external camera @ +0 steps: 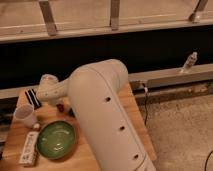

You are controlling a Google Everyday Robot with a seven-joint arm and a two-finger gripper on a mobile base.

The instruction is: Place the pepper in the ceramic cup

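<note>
Pepper (60, 107) first: a small dark red shape on the bench (84, 159), tucked in the shadow just under the wrist and hard against the arm (105, 110). As far as I can make out it lies on the wood, not lifted, and it is certainly not in the cup.

Out to the gripper (33, 98), under the wrist, close by the pepper. The fingers are drawn together. I cannot see anything pinched between them, and that red shape sits apart from them, so I would judge this an empty close.

Next, the cup (25, 116): white, upright, mouth open to the top, near the front of the gripper. That is handy, since a drop from above needs only a short carry.

Beside it the green bowl (56, 140), wide and inviting, and that is the trap: a loose release could land the pepper there instead. A white box (29, 148) lies along the bowl's left edge, narrowing the room at the front.

The big arm sweeps across the bench's middle, hiding whatever is beneath it. My read: the pick is not secured, and the drop is all to come.
</note>
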